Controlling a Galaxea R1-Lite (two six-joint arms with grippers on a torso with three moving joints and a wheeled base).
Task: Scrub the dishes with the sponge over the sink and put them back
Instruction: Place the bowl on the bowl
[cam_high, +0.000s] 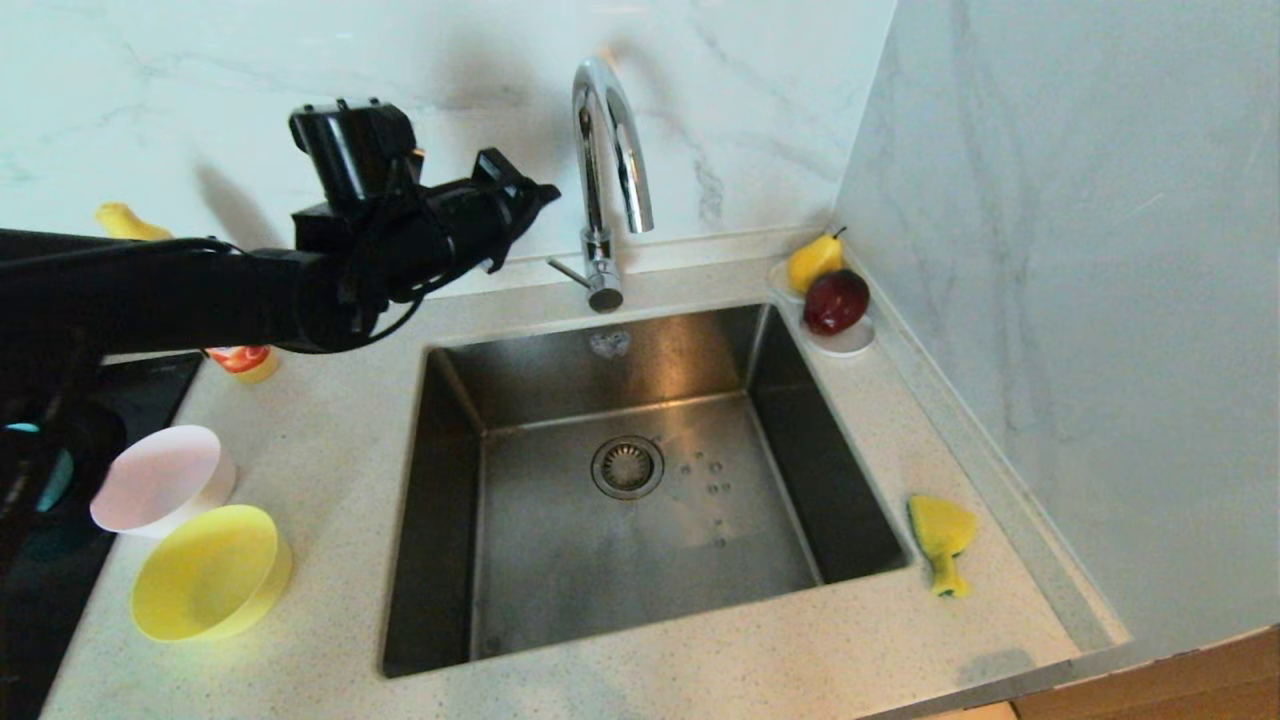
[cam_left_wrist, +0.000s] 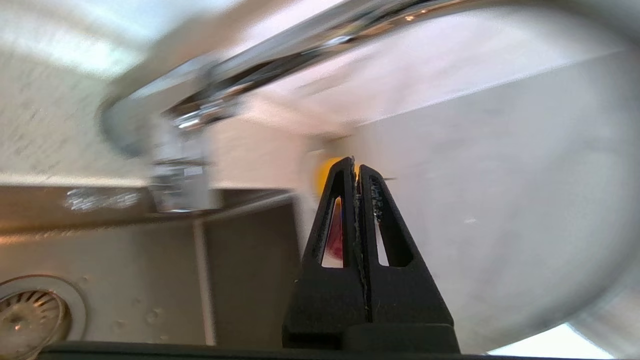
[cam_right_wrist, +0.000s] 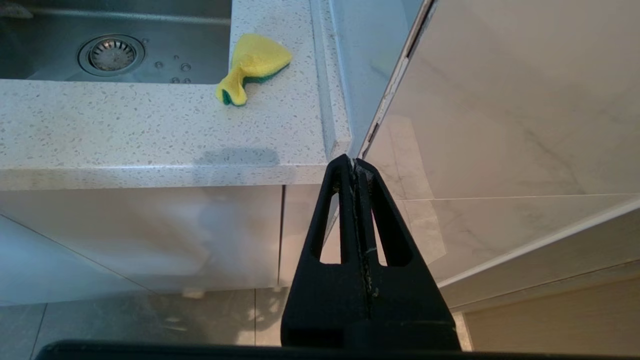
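My left gripper (cam_high: 545, 192) hangs shut and empty above the counter's back edge, just left of the tap (cam_high: 610, 130); in the left wrist view its fingers (cam_left_wrist: 356, 165) are pressed together. A pale pink bowl (cam_high: 160, 480) and a yellow bowl (cam_high: 210, 570) rest on the counter left of the sink (cam_high: 560, 560). A light blue sliver (cam_high: 58, 482) shows behind my left arm. The yellow-and-green sponge (cam_high: 940, 535) (cam_right_wrist: 252, 62) lies crumpled on the counter right of the sink. My right gripper (cam_right_wrist: 354, 162) is parked, shut and empty, out past the counter's front edge.
A white saucer (cam_high: 850, 345) with a yellow pear (cam_high: 812, 262) and a red apple (cam_high: 836, 300) sits in the back right corner. A wall (cam_high: 1050, 300) closes the right side. A black hob (cam_high: 150, 395) lies at the far left, with a yellow-topped bottle (cam_high: 240, 360) beside it.
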